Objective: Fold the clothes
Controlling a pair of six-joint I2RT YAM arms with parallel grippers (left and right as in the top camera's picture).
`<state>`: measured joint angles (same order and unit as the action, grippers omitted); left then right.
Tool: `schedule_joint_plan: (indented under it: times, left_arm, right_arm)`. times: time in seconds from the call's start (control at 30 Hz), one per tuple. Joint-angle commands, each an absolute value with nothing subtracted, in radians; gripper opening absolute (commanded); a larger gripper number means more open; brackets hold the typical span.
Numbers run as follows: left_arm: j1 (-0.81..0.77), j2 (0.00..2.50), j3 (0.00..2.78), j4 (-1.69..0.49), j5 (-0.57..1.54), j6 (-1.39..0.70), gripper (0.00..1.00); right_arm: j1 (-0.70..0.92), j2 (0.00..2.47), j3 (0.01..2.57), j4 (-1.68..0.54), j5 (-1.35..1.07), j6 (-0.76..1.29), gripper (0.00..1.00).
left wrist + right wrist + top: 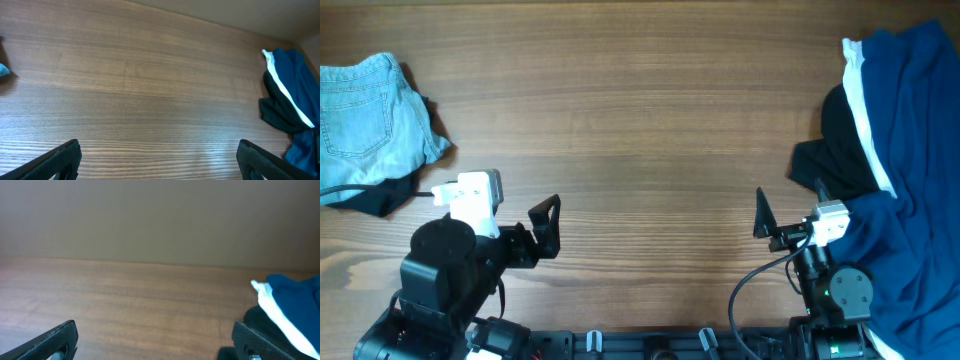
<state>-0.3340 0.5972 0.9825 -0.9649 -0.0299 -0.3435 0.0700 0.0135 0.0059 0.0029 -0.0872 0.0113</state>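
There is one wooden table [640, 110]. At it are two robot arms, the left arm [440, 265] and the right arm [840, 290]. Each carries one gripper, so two in all: the left gripper [159, 160] and the right gripper [155, 341]. Each gripper shows two black fingers [57, 160], four together. On the left side lie two pieces of clothing: one pale-blue denim garment [365, 115] and one black piece [382, 200]. On the right side is one pile, with one black garment [840, 150] and dark-blue cloth [915, 80] — possibly two garments, but the folds do not let them be counted. Two white stripes show on the blue.
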Motion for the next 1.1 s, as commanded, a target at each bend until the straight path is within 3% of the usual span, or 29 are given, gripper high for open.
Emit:
schedule_joint_plan:
  times: [0.0,1.07]
  left_arm:
    - [-0.339,0.598,0.976,-0.962,-0.043,-0.352,1.0]
    - [-0.295,0.592,0.974,-1.002,-0.099,-0.311,1.0]
  right_arm:
    - [0.066,0.003,0.005,0.007,-0.105,0.044,1.0]
    - [0.066,0.004,0.005,0.007,-0.105,0.045,1.0]
